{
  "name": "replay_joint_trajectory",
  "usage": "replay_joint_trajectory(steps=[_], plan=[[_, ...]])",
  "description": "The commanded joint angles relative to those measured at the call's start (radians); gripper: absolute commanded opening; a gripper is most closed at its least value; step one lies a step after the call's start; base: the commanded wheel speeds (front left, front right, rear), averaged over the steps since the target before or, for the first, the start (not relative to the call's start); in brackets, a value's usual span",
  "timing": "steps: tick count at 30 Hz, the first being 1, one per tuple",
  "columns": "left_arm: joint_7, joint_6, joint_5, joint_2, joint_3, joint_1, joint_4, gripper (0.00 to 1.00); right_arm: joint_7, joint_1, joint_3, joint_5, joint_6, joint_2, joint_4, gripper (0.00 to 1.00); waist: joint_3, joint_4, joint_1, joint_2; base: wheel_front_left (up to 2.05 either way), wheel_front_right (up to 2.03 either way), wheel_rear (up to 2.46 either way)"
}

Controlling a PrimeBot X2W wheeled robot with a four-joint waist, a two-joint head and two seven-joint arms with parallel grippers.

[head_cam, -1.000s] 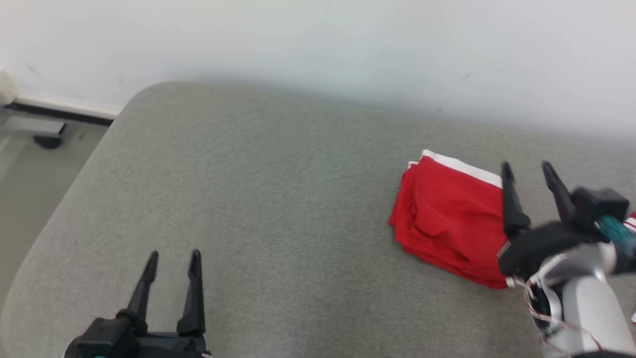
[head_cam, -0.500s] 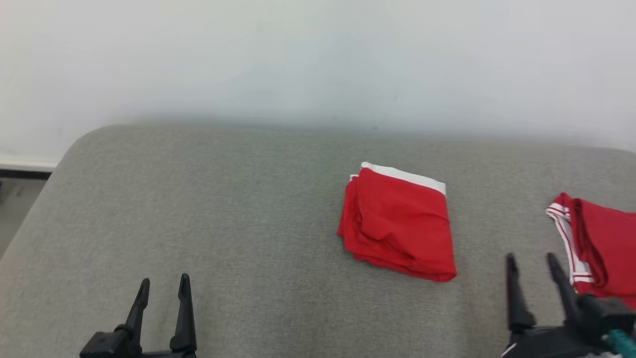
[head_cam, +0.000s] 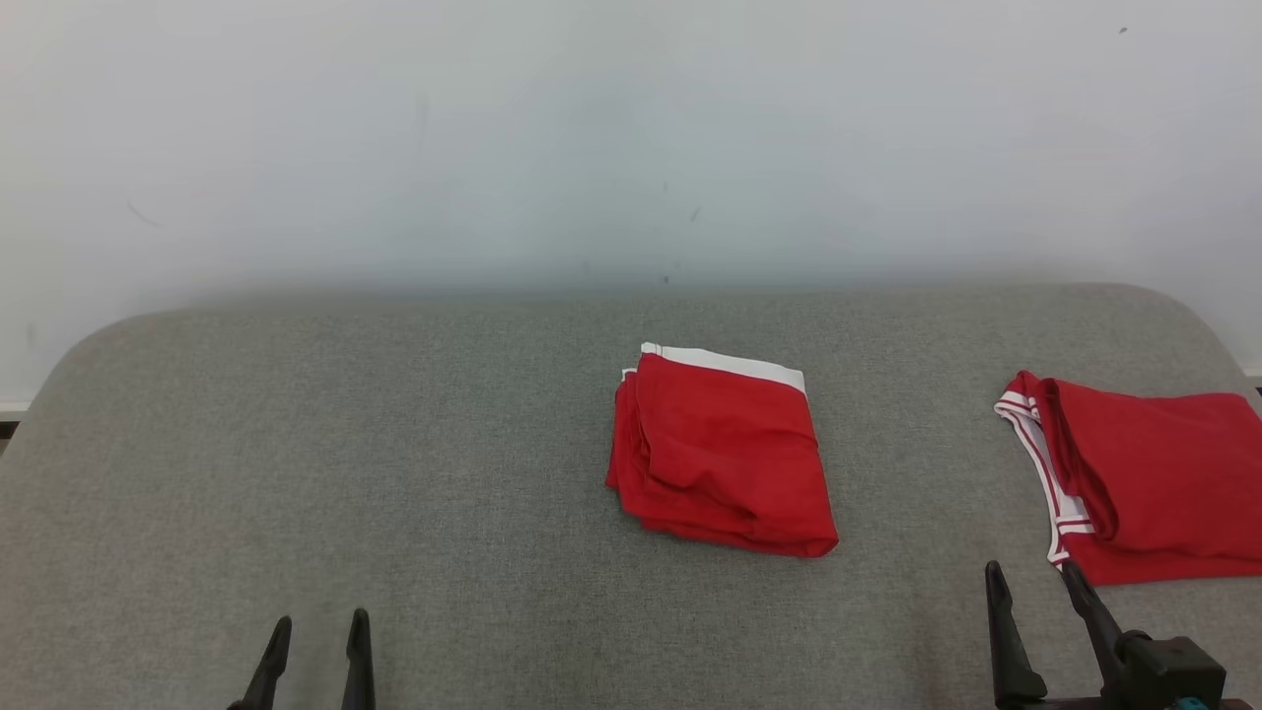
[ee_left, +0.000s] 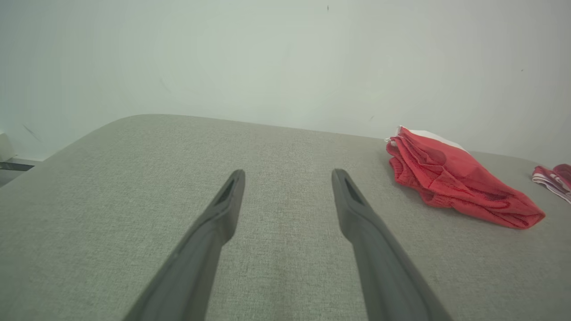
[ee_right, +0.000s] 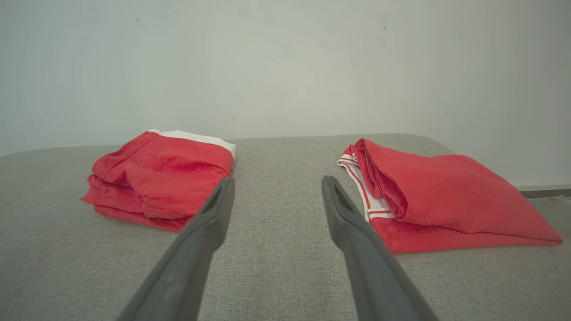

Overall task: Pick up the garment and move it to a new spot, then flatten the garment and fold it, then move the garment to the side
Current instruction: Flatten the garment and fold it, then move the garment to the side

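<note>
Our left claw (head_cam: 321,618), lower left, has two slim black fingers (head_cam: 360,661) tapering to points. Our right claw (head_cam: 1029,568), lower right, matches, on a boxy black block (head_cam: 1168,666) with a teal bit (head_cam: 1191,703). Each fingertip (ee_left: 344,187) bears a narrow slot.

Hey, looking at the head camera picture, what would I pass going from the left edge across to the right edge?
left claw → folded red garment with the white band → red garment with the striped trim
</note>
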Motion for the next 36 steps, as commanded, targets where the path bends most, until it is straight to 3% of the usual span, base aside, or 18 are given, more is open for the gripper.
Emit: replay_joint_trajectory(steps=[1,9,28,32,36], plan=[[-0.003,-0.006,0.014,-0.006,0.019,0.020,0.005,1.00,-0.009,-0.003,0.003,-0.012,-0.002,-0.005,0.011,1.00,-0.003,-0.003,0.0001,0.0001,0.00,0.00,0.00],[-0.003,-0.022,0.041,-0.019,0.084,0.054,-0.009,1.00,-0.028,-0.019,0.008,0.007,-0.002,-0.013,0.039,1.00,0.001,-0.001,0.0001,0.0001,0.00,0.00,0.00],[-0.003,-0.031,0.061,-0.030,0.097,0.034,-0.001,1.00,-0.011,-0.029,0.050,0.057,-0.002,-0.052,0.044,1.00,0.014,0.025,0.0001,0.0001,0.00,0.00,0.00],[-0.003,-0.032,0.066,-0.031,0.089,0.029,-0.006,1.00,0.104,-0.079,0.057,0.098,-0.002,-0.045,0.015,1.00,0.019,0.042,0.0001,0.0001,0.00,0.00,0.00],[-0.003,-0.032,0.068,-0.023,0.074,0.028,-0.014,1.00,0.333,-0.169,0.109,0.097,-0.002,-0.090,-0.037,1.00,0.029,0.066,0.0001,0.0001,0.00,0.00,0.00]])
